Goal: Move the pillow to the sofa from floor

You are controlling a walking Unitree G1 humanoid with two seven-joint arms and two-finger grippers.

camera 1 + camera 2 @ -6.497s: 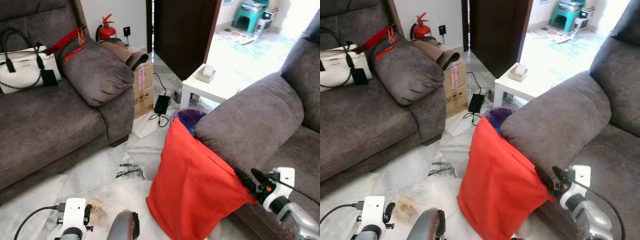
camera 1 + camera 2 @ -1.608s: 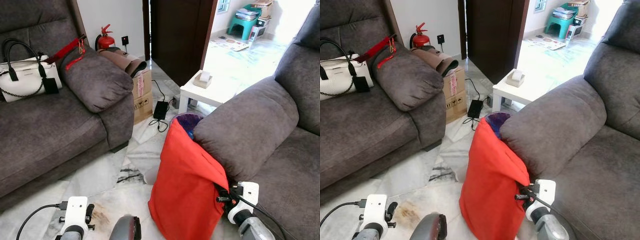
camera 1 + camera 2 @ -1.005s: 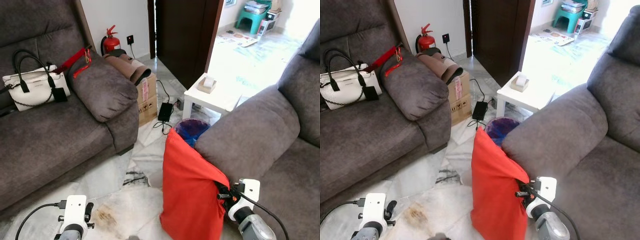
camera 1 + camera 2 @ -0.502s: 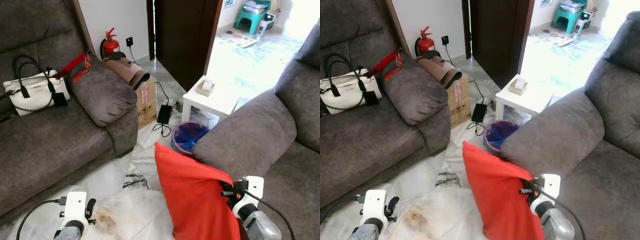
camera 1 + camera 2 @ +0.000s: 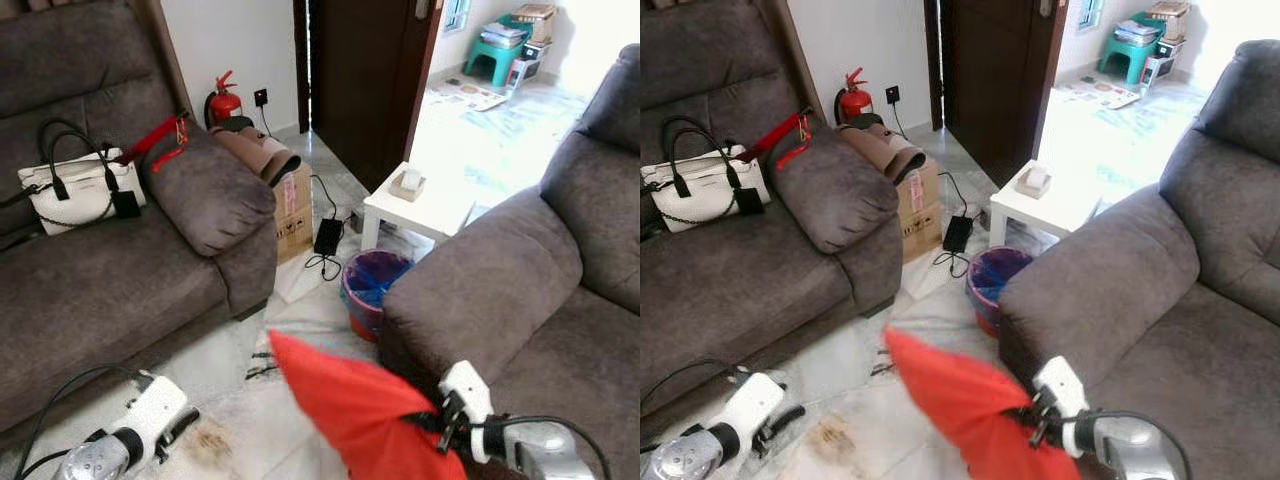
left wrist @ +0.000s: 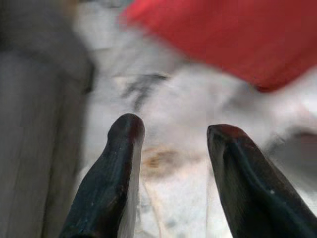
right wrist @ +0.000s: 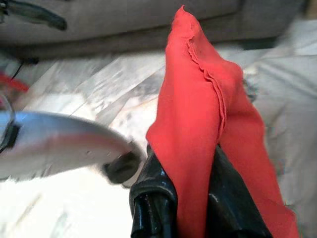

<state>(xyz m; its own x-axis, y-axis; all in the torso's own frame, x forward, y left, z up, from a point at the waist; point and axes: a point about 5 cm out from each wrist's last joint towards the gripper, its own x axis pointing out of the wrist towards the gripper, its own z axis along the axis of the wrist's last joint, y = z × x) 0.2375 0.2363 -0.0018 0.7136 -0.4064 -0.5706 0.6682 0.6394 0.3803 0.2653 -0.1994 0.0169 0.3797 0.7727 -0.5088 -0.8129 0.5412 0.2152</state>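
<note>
Red pillow (image 5: 365, 410) pinched by right end effector (image 5: 440, 425) beside sofa (image 5: 520, 290) front edge.

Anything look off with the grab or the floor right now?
The right gripper pinches only a corner fold of the red pillow, so it hangs slantwise. A brownish stain marks the floor near the left gripper.
</note>
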